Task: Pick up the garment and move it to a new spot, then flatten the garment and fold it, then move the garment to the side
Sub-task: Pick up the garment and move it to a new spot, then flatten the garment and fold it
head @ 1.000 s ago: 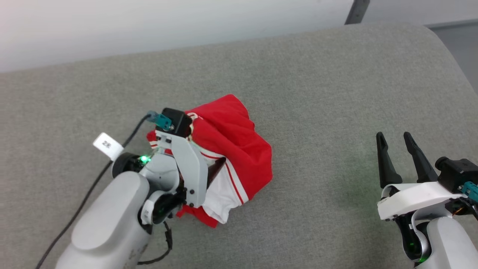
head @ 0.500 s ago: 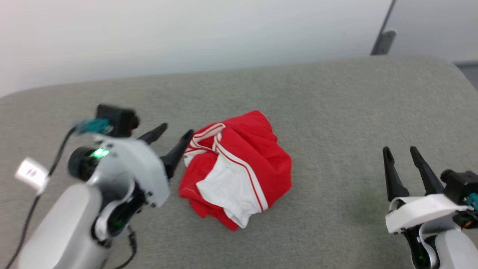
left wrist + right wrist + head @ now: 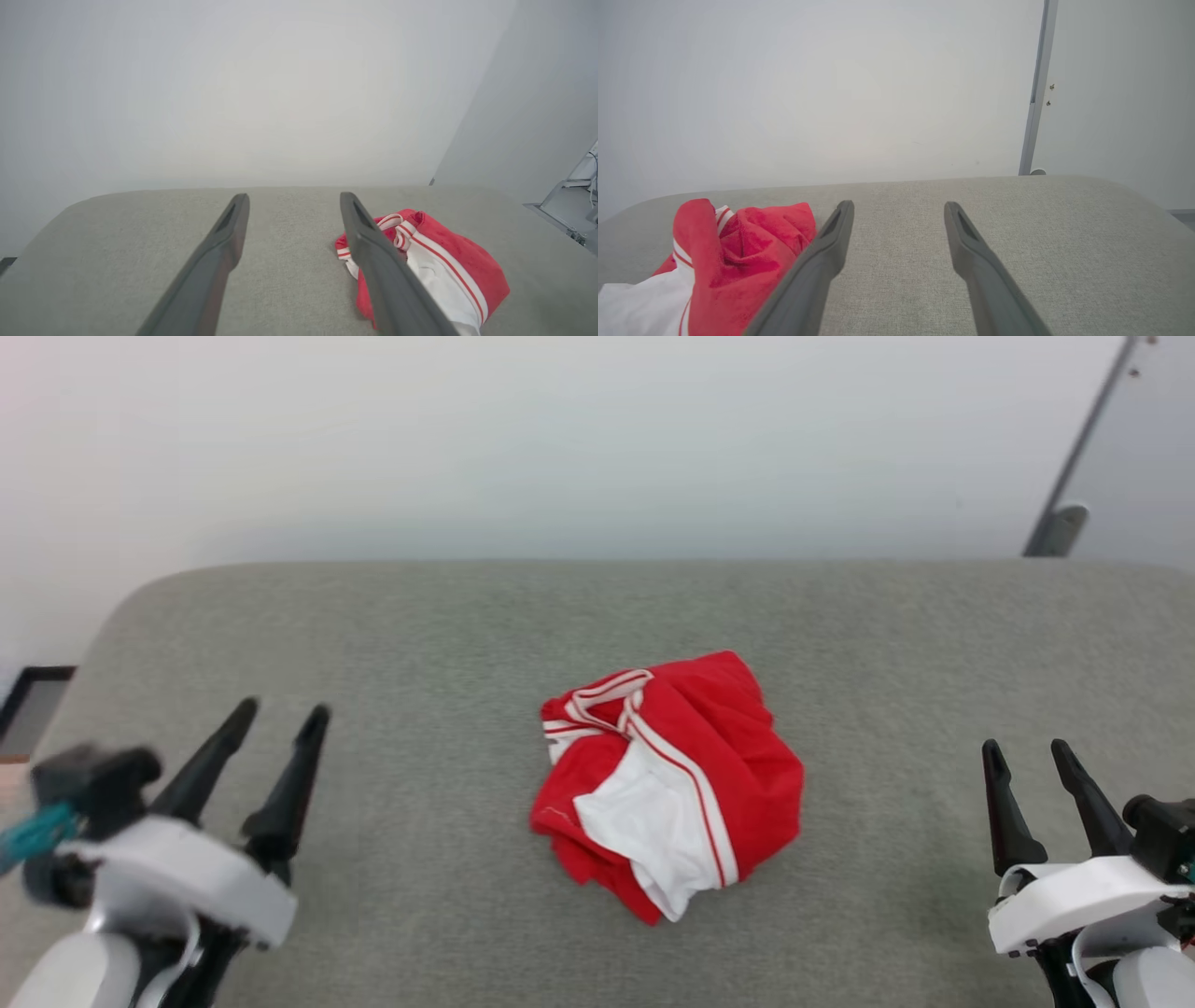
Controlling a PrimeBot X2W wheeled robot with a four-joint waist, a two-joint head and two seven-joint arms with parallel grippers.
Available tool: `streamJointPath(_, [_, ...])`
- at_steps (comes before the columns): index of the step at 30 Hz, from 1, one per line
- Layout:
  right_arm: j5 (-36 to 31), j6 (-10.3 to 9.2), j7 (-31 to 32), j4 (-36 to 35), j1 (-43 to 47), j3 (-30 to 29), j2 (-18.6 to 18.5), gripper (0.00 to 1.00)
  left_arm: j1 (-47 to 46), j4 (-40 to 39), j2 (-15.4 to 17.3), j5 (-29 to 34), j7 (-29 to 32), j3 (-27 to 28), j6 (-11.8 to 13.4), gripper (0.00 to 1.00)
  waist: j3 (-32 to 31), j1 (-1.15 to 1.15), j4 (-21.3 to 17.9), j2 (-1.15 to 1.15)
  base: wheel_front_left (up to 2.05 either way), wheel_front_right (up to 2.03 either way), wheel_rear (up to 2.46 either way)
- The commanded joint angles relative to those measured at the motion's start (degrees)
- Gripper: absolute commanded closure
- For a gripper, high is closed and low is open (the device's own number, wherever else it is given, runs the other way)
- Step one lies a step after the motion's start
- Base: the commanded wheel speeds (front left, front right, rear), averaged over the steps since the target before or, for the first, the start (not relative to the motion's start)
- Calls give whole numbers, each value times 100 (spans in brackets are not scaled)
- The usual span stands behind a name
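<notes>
The garment, a red jersey with a white sleeve and striped trim, lies crumpled in a heap at the middle of the grey padded surface. My left gripper hovers at the lower left, open and empty, well apart from the heap. My right gripper stands open and empty at the lower right. In the left wrist view the garment lies just right of the open left gripper. Seen from the right wrist, the garment sits left of the open right gripper.
The grey surface has rounded far corners and ends at a pale wall. A grey post stands behind the far right corner. A dark-framed object shows past the left edge.
My left gripper has pulled away from the garment and drawn back to the lower left. The camera has tilted up, so the whole picture shifted. The right arm keeps its pose.
</notes>
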Motion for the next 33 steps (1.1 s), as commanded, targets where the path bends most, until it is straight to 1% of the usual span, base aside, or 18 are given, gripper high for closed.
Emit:
streamJointPath(1, [5,-8,-6,-20,89,-42,-12,0,144,15,10,-7,-136,73,-6,0,-116,0,185,0,0,0,0])
streamJointPath(6, [-41,-8,9,-74,164,-78,-15,0,592,150,-13,-119,-675,393,18,0,-160,0,328,0,0,0,0])
streamJointPath(10, [-70,-8,24,-116,218,-111,1,0,893,275,2,-185,-1003,580,-47,0,-186,0,402,0,0,0,0])
streamJointPath(14, [-75,-8,36,-140,213,-124,-2,0,1068,372,12,-250,-1159,680,-100,0,-192,0,458,0,0,0,0])
streamJointPath(21, [-99,-8,78,-187,222,-87,31,0,1136,450,25,-290,-1253,739,-144,0,-173,0,487,0,0,0,0])
streamJointPath(26, [-55,-8,134,-227,238,4,36,0,1108,398,-24,-308,-1323,827,-65,0,-145,0,505,0,0,0,0])
streamJointPath(27, [-49,-8,140,-239,234,53,22,0,1121,401,-22,-296,-1349,859,-7,0,-137,0,518,0,0,0,0])
streamJointPath(30, [31,-8,199,-286,211,238,7,0,1149,392,-19,-211,-1381,903,96,0,-103,0,605,0,0,0,0])
streamJointPath(33, [144,-8,283,-334,162,545,-42,0,1150,412,-32,-142,-1419,972,224,0,-68,0,744,0,0,0,0])
